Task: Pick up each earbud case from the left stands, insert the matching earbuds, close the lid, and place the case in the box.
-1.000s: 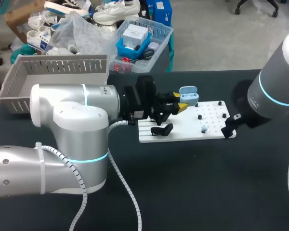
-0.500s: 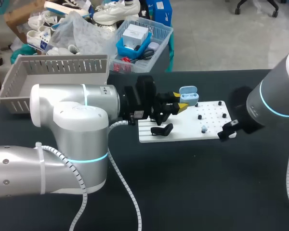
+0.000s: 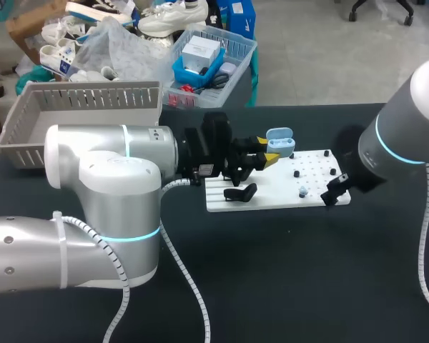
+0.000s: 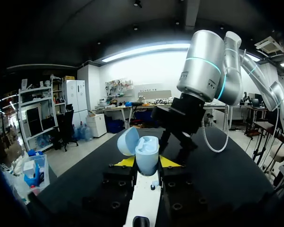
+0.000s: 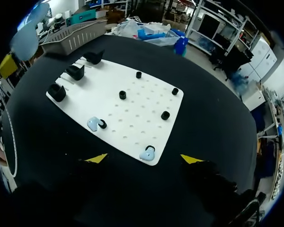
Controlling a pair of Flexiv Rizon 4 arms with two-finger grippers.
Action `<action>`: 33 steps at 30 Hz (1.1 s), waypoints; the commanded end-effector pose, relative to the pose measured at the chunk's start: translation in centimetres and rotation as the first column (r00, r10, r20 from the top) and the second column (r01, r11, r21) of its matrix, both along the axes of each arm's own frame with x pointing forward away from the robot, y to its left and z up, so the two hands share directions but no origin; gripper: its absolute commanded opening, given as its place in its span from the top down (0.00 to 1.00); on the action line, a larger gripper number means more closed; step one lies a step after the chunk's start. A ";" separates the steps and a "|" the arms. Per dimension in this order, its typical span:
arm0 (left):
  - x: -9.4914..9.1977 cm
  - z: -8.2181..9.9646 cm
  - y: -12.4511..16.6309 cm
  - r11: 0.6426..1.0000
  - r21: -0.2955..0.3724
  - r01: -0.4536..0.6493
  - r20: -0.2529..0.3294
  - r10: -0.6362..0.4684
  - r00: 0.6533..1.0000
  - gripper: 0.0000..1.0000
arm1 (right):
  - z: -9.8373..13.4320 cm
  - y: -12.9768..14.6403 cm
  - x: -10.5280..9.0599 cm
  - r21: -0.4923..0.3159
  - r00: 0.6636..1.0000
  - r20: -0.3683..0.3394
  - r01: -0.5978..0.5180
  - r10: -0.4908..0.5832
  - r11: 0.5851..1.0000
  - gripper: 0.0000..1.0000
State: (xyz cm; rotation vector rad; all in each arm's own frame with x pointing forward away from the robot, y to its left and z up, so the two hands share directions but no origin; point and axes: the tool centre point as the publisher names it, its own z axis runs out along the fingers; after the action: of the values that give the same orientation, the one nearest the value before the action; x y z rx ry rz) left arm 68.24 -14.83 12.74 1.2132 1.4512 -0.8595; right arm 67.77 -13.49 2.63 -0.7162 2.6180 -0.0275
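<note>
**Earbud case and surroundings.** The light-blue earbud case [image 4: 146,152], its lid swung open, stands upright between the yellow tips of our left gripper [image 4: 146,162], which pinch it from two sides. The case is held in the air over the far side of the white board [image 3: 272,194].

Our right gripper [image 5: 143,158] hangs over the board's opposite end with its fingers spread wide and holding nothing. One earbud [image 5: 147,154] lies at the board's corner against a small black peg, just ahead of those fingers and touching neither. A second earbud [image 5: 93,124] lies beside another peg along the same edge. Three black stands [image 5: 76,72] line the board's left end. A grey basket [image 3: 79,96] sits on the dark table [image 3: 286,279], well apart from the board.
</note>
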 end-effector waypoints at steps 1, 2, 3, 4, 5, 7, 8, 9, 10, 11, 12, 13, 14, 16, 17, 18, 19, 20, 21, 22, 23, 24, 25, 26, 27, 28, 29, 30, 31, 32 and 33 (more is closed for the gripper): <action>-0.1 0.0 -0.1 1.000 -0.003 -0.007 0.003 0.007 1.000 1.00 | 0.5 -0.2 0.9 -0.007 0.999 -0.031 -0.019 0.018 1.000 0.17; -0.1 0.0 -0.1 1.000 -0.003 -0.007 0.003 0.007 1.000 1.00 | 0.6 -0.2 1.0 -0.005 0.999 -0.032 -0.026 0.026 1.000 0.20; -0.1 0.0 -0.1 1.000 -0.003 -0.007 0.003 0.007 1.000 1.00 | 0.6 -0.3 1.1 -0.006 0.999 -0.036 -0.031 0.031 0.999 0.23; -0.1 0.0 -0.1 1.000 -0.003 -0.007 0.003 0.007 1.000 1.00 | 0.6 -0.3 1.1 -0.009 0.999 -0.037 -0.034 0.033 0.999 0.24; -0.1 0.0 -0.1 1.000 -0.003 -0.007 0.003 0.007 1.000 1.00 | 0.7 -0.3 1.1 -0.009 0.999 -0.038 -0.038 0.038 0.999 0.26; -0.1 0.0 -0.1 1.000 -0.003 -0.007 0.003 0.007 1.000 1.00 | 0.6 -0.3 1.2 -0.009 0.998 -0.042 -0.043 0.043 0.999 0.29; -0.1 0.0 -0.1 1.000 -0.003 -0.007 0.003 0.007 1.000 1.00 | 0.6 -0.4 1.2 -0.008 0.998 -0.044 -0.045 0.045 0.999 0.35; -0.1 0.0 -0.1 1.000 -0.003 -0.007 0.003 0.007 1.000 1.00 | 0.5 -0.4 1.1 -0.007 0.998 -0.046 -0.047 0.046 0.999 0.36; -0.1 0.0 -0.1 1.000 -0.003 -0.007 0.003 0.007 1.000 1.00 | 0.4 -0.4 1.1 -0.006 0.998 -0.049 -0.048 0.047 0.999 0.38; -0.1 0.0 -0.1 1.000 -0.003 -0.007 0.003 0.007 1.000 1.00 | 0.4 -0.4 1.1 -0.002 0.997 -0.053 -0.049 0.049 0.999 0.38; -0.1 0.0 -0.1 1.000 -0.003 -0.007 0.003 0.007 1.000 1.00 | 0.3 -0.4 1.0 -0.001 0.997 -0.054 -0.049 0.049 0.999 0.40; -0.1 0.0 -0.1 1.000 -0.003 -0.007 0.003 0.007 1.000 1.00 | 0.2 -0.4 1.0 0.000 0.997 -0.058 -0.049 0.049 0.999 0.41; -0.1 0.0 -0.1 1.000 -0.003 -0.007 0.003 0.007 1.000 1.00 | 0.1 -0.4 0.9 0.001 0.997 -0.059 -0.049 0.049 0.999 0.42; -0.1 0.0 -0.1 1.000 -0.003 -0.007 0.003 0.007 1.000 1.00 | 0.1 -0.3 0.8 0.005 0.997 -0.062 -0.049 0.050 0.999 0.44; -0.1 0.0 -0.1 1.000 -0.003 -0.007 0.003 0.007 1.000 1.00 | 0.0 -0.3 0.8 0.005 0.997 -0.063 -0.050 0.051 0.999 0.47; -0.1 0.0 -0.1 1.000 -0.003 -0.007 0.003 0.007 1.000 1.00 | 0.0 -0.2 0.8 0.006 0.997 -0.064 -0.051 0.051 0.999 0.49; -0.1 0.0 -0.1 1.000 -0.003 -0.007 0.003 0.007 1.000 1.00 | 0.0 -0.2 0.8 0.006 0.997 -0.065 -0.052 0.052 0.999 0.50; -0.1 0.0 -0.1 1.000 -0.003 -0.007 0.003 0.007 1.000 1.00 | 0.0 -0.2 0.7 0.007 0.996 -0.065 -0.053 0.053 0.999 0.51; -0.1 0.0 -0.1 1.000 -0.003 -0.007 0.003 0.007 1.000 1.00 | -0.1 -0.1 0.7 0.008 0.996 -0.066 -0.053 0.054 0.999 0.51; -0.1 0.0 -0.1 1.000 -0.003 -0.007 0.003 0.007 1.000 1.00 | -0.1 0.0 0.7 0.009 0.996 -0.066 -0.054 0.055 0.998 0.51; -0.1 0.0 -0.1 1.000 -0.003 -0.007 0.003 0.007 1.000 1.00 | -0.1 0.1 0.7 0.010 0.996 -0.066 -0.055 0.056 0.998 0.51; -0.1 0.0 -0.1 1.000 -0.003 -0.007 0.003 0.007 1.000 1.00 | -0.2 0.2 0.7 0.011 0.996 -0.067 -0.056 0.056 0.998 0.51; -0.1 0.0 -0.1 1.000 -0.003 -0.007 0.003 0.007 1.000 1.00 | -0.2 0.3 0.7 0.012 0.996 -0.067 -0.056 0.057 0.998 0.52; -0.1 0.0 -0.1 1.000 -0.003 -0.007 0.003 0.007 1.000 1.00 | -0.3 0.3 0.7 0.013 0.996 -0.066 -0.056 0.057 0.998 0.52; -0.1 0.0 -0.1 1.000 -0.003 -0.007 0.003 0.007 1.000 1.00 | -0.3 0.4 0.7 0.014 0.996 -0.067 -0.057 0.057 0.998 0.52; -0.1 0.0 -0.1 1.000 -0.003 -0.007 0.003 0.007 1.000 1.00 | -0.4 0.4 0.7 0.014 0.996 -0.067 -0.056 0.057 0.998 0.53; -0.1 0.0 -0.1 1.000 -0.003 -0.007 0.003 0.007 1.000 1.00 | -0.4 0.5 0.6 0.015 0.996 -0.067 -0.055 0.056 0.998 0.53; -0.1 0.0 -0.1 1.000 -0.003 -0.007 0.003 0.007 1.000 1.00 | -0.4 0.5 0.6 0.017 0.996 -0.066 -0.054 0.055 0.998 0.54; -0.1 0.0 -0.1 1.000 -0.003 -0.007 0.003 0.007 1.000 1.00 | -0.4 0.5 0.6 0.018 0.996 -0.066 -0.053 0.054 0.998 0.54; -0.1 0.0 -0.1 1.000 -0.003 -0.007 0.003 0.007 1.000 1.00 | -0.5 0.5 0.5 0.019 0.996 -0.066 -0.051 0.052 0.999 0.55; -0.1 0.0 -0.1 1.000 -0.003 -0.007 0.003 0.007 1.000 1.00 | -0.5 0.5 0.5 0.020 0.997 -0.066 -0.049 0.050 0.999 0.55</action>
State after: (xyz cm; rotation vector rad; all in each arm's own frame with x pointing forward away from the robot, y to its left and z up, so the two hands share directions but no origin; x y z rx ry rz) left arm 68.24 -14.84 12.74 1.2130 1.4511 -0.8594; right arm 68.28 -13.04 2.31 -0.7927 2.6616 0.0373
